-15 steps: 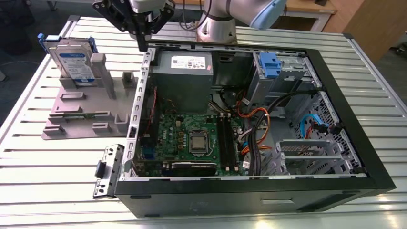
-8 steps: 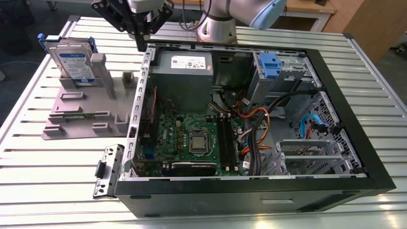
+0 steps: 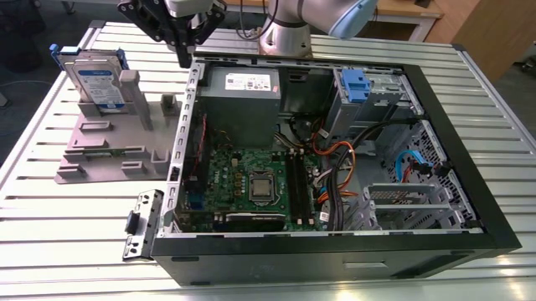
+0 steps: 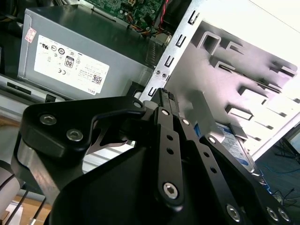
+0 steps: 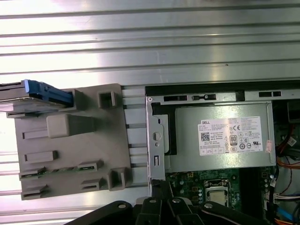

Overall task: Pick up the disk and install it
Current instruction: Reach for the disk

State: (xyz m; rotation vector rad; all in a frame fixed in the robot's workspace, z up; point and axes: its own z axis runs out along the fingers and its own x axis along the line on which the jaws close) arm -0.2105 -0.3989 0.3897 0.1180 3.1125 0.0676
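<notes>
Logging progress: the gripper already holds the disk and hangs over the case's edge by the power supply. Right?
No. The gripper holds nothing; the disk stands upright in the grey stand, as the exterior view shows. The gripper does hang over the case at its edge, by the power supply.

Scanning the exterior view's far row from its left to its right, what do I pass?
Disk standing in the grey stand → gripper → grey power supply box → blue drive-bay bracket.
</notes>
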